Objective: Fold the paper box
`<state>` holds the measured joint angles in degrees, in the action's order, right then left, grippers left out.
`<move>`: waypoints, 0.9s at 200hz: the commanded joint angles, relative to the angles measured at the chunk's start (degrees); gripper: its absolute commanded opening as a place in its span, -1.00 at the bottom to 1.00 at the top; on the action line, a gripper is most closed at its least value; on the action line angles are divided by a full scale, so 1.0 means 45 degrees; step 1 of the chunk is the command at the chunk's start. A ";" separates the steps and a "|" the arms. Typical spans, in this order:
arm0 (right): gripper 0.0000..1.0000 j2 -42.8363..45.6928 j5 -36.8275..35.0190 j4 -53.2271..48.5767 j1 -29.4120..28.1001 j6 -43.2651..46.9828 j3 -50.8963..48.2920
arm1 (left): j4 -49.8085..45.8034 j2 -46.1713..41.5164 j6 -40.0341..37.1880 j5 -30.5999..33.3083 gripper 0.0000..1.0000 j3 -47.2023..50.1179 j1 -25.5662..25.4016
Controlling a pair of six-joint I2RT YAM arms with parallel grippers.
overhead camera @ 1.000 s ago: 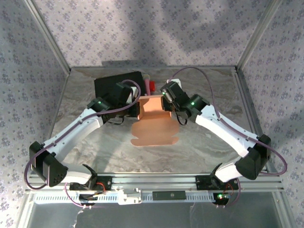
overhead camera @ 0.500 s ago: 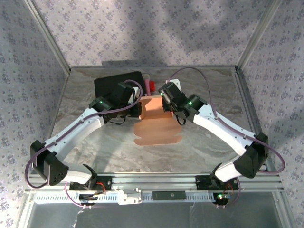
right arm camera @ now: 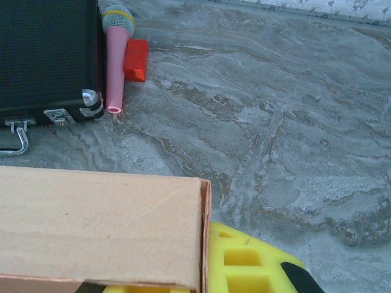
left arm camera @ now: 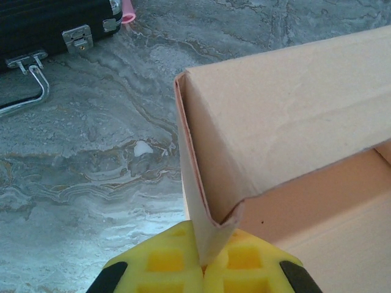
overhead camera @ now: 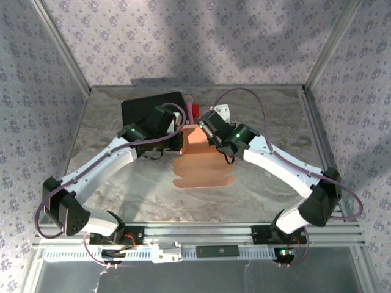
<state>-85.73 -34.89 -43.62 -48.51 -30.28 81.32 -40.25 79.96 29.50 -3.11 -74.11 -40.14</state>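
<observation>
1. Grey marbled tabletop (right arm camera: 293, 122) spreads ahead of the right gripper (overhead camera: 201, 127).
2. Lilac floral walls (overhead camera: 183, 36) stand beyond it, softly shadowed.
3. Aluminium posts (overhead camera: 328, 47) rise far to either side.

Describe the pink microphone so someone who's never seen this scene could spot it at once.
Find the black case at the far left of the marble table. The pink microphone lies along its right edge: a slim pink stick with a grey mesh head and yellow band, unlike the squat red block beside it.
</observation>
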 commanded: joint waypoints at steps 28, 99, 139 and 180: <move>-0.45 0.0237 0.1005 -0.0367 0.0144 -0.0330 0.0384 | -0.0007 -0.0152 0.0047 0.0226 -1.00 -0.0408 -0.0051; -0.11 0.1545 0.2725 0.1239 0.0471 -0.0618 -0.1461 | 0.0136 -0.0162 0.0121 0.0243 -1.00 -0.0310 -0.0060; -0.31 0.1440 0.1652 0.1308 0.0203 -0.0941 -0.1992 | 0.0094 -0.0188 0.0120 0.0243 -1.00 -0.0378 -0.0049; -0.62 0.1071 0.1370 0.1426 0.0117 -0.0946 -0.1837 | 0.0115 -0.0181 0.0106 0.0234 -1.00 -0.0330 -0.0062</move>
<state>-79.64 -26.17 -37.69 -47.55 -33.69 72.44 -40.32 79.94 29.67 -2.07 -74.11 -40.14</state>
